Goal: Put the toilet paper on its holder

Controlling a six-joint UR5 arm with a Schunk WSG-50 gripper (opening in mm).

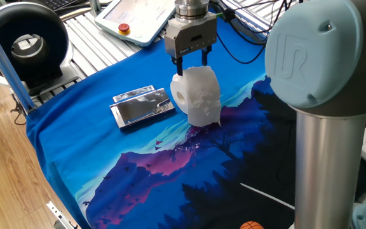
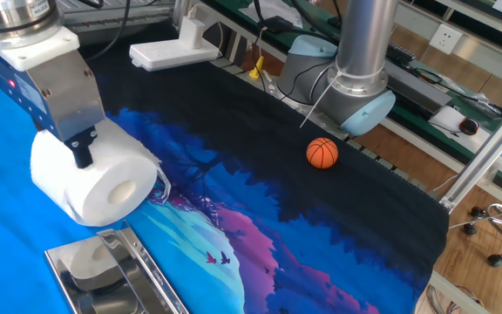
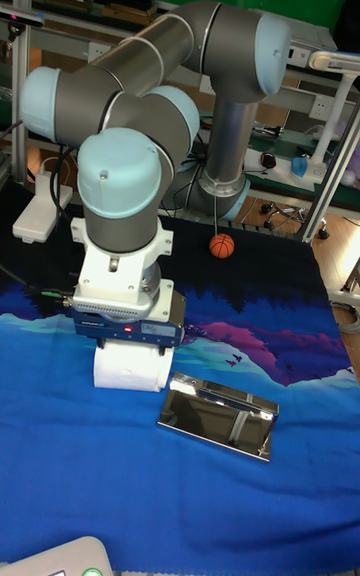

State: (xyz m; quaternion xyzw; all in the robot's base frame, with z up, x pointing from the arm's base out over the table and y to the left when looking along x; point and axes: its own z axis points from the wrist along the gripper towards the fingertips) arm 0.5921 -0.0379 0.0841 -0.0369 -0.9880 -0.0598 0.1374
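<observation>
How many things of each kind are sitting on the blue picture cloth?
White soft paper rolls: 1
Shiny silver metal rectangles: 1
Small orange basketballs: 1
Total: 3

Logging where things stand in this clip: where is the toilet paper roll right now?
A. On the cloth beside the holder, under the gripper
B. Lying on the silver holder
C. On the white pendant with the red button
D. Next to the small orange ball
A: the toilet paper roll sits on the blue cloth beside the silver holder, directly under the gripper, far from the orange ball.
</observation>
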